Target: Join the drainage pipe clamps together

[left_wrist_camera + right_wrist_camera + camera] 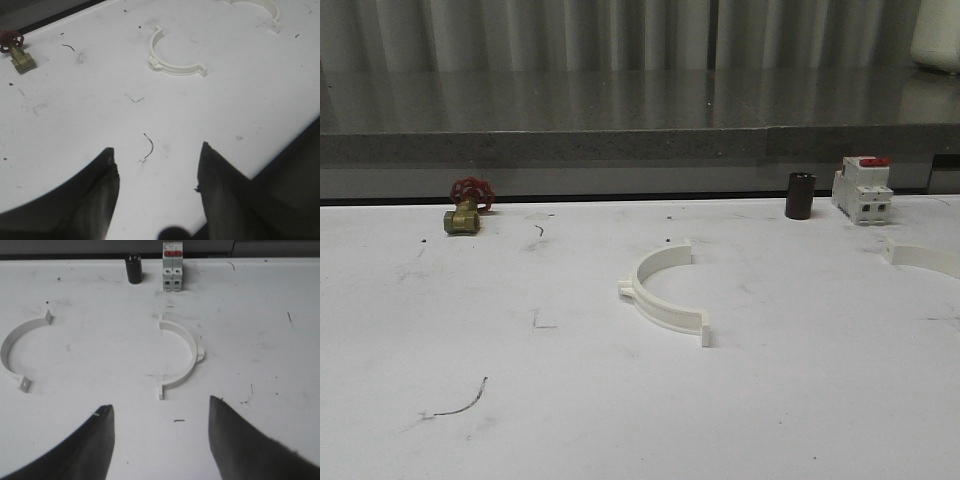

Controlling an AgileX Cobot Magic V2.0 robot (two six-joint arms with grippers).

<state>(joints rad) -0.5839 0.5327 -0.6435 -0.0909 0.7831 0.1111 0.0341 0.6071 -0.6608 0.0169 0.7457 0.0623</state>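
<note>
Both my grippers, left and right, hung with fingers spread and empty above the table. I worried light half-rings would skid when nudged. The far clamp half lay ahead of my right gripper; the other half rested mid-table, well apart.

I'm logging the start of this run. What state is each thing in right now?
Near clamp half: flat on the table, unjoined, untouched.
Far clamp half: flat on the table's right side, apart from the other.
Valve: resting at back left, untouched.
Breaker: upright at back right.
Dark cylinder: upright beside the breaker.
Left gripper: open, empty, above the table.
Right gripper: open, empty, facing the far clamp half.
</note>
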